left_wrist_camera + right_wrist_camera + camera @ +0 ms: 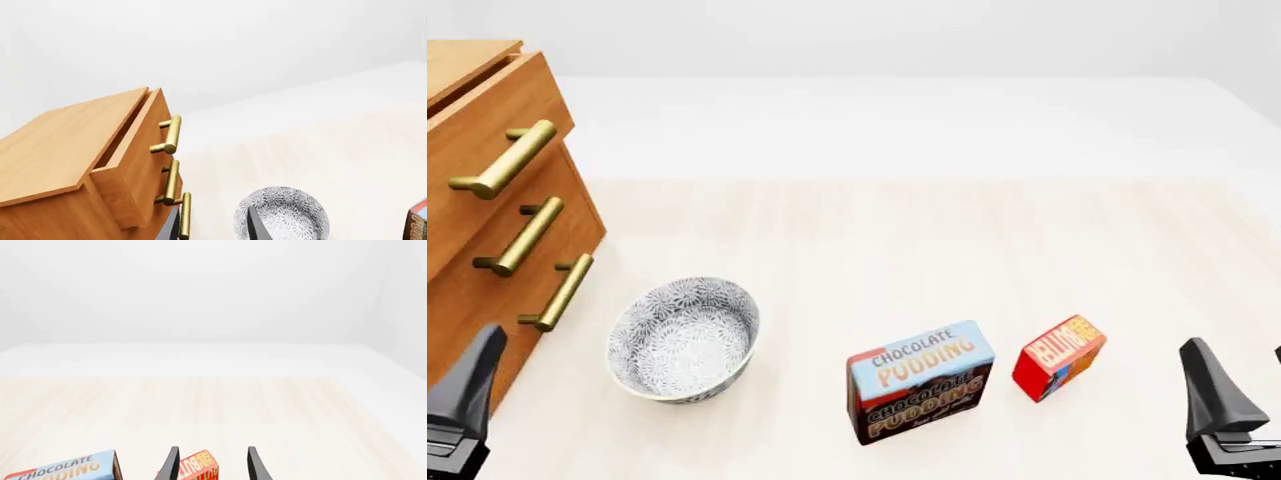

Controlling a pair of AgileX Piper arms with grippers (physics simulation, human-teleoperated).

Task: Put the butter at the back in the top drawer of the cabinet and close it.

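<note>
The butter point(1058, 357), a small red box with yellow-orange lettering, stands on the table right of the middle, and the right wrist view shows the butter point(197, 468) just beyond the fingers. My right gripper point(213, 449) is open and empty, low at the near right, short of the butter and to its right. The cabinet point(481, 120) stands at the far left. Its top drawer point(137, 150) is pulled partly out, showing a dark gap. My left gripper point(212, 210) is open and empty, low at the near left beside the cabinet.
A grey patterned bowl point(683, 340) sits near the cabinet's lower drawers. The blue-and-brown Chocolate Pudding box point(918, 382) stands just left of the butter. Brass bar handles point(507, 160) stick out from the drawer fronts.
</note>
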